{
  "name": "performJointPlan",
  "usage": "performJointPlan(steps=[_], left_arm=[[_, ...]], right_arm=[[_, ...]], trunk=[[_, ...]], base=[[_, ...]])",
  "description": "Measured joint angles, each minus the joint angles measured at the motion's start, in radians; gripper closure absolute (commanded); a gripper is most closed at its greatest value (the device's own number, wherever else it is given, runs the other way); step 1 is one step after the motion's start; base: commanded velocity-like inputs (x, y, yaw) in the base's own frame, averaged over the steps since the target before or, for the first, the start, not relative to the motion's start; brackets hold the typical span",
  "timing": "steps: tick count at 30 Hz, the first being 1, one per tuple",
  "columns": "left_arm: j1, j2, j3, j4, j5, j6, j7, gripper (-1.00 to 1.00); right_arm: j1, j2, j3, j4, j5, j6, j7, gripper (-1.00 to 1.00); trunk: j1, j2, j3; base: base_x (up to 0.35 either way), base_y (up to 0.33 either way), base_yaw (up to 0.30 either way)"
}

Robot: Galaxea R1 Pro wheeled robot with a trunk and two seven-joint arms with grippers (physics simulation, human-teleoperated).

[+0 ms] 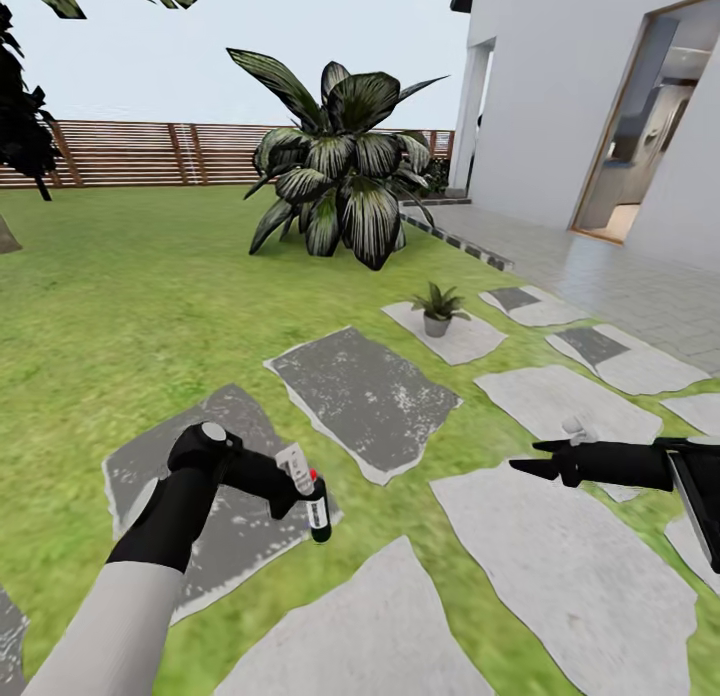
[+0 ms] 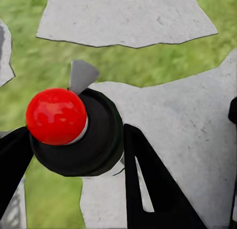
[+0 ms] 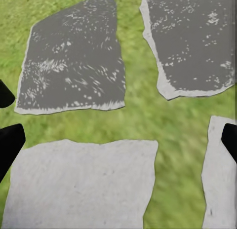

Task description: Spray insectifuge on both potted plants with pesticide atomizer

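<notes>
Green: lawn point(image 1: 130, 306) fills most of your head view, broken by grey stepping stones point(image 1: 365, 396), some dark, some pale.
Bottle: your left claw point(image 1: 300, 488) pinches the spray bottle point(image 1: 316, 508) between its fingers. Dark body, white label strip, red tip at the top. It hangs over the edge of a dark stone point(image 1: 215, 516), low and left of centre in the head view.
Left wrist view: you look straight down the bottle point(image 2: 79, 133). Red knob point(image 2: 56, 116) on a round black body, one black finger point(image 2: 148, 184) pressed to each side. Pale stone and grass lie beneath.
Right claw: your right claw point(image 1: 535, 456) sits low on the right in the head view, above a pale stone point(image 1: 560, 546), fingers spread and holding nothing. In the right wrist view the fingertips point(image 3: 10, 140) stand wide apart at the frame edges, with two dark stones, pale stones and grass between them.
Potted plant: one small plant point(image 1: 438, 309), pointed green leaves in a grey pot, stands on a pale stone point(image 1: 455, 338) ahead and right of centre, well apart from both claws.
Large plant: a big striped-leaf plant point(image 1: 340, 171) stands behind it on the lawn.
Background: brown slatted fence point(image 1: 140, 154) along the far edge; white house wall point(image 1: 580, 96) with an open doorway point(image 1: 650, 116) to the right, paved strip point(image 1: 620, 276) in front.
</notes>
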Motion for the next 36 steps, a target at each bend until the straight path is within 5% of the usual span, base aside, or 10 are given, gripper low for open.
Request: performJointPlan(steps=[4,6,20,36], left_arm=[[0.000,-0.002,-0.112,0.001,-0.020,0.006,-0.001,1.00],[0.000,-0.004,-0.131,0.001,-0.022,0.007,-0.002,1.00],[0.000,-0.011,-0.141,0.001,-0.021,0.009,-0.003,1.00],[0.000,-0.038,-0.142,0.001,-0.021,0.008,-0.001,1.00]], right_arm=[[0.000,0.000,0.000,0.000,0.000,0.000,0.000,-1.00],[0.000,0.000,0.000,0.000,0.000,0.000,0.000,-1.00],[0.000,0.000,0.000,0.000,0.000,0.000,0.000,-1.00],[0.000,0.000,0.003,0.000,0.000,0.000,0.000,-1.00]], trunk=[[0.000,0.000,0.000],[0.000,0.000,0.000],[0.000,0.000,0.000],[0.000,0.000,0.000]], base=[[0.334,0.000,0.000],[0.334,0.000,0.000],[0.334,-0.007,0.000],[0.317,-0.178,0.000]])
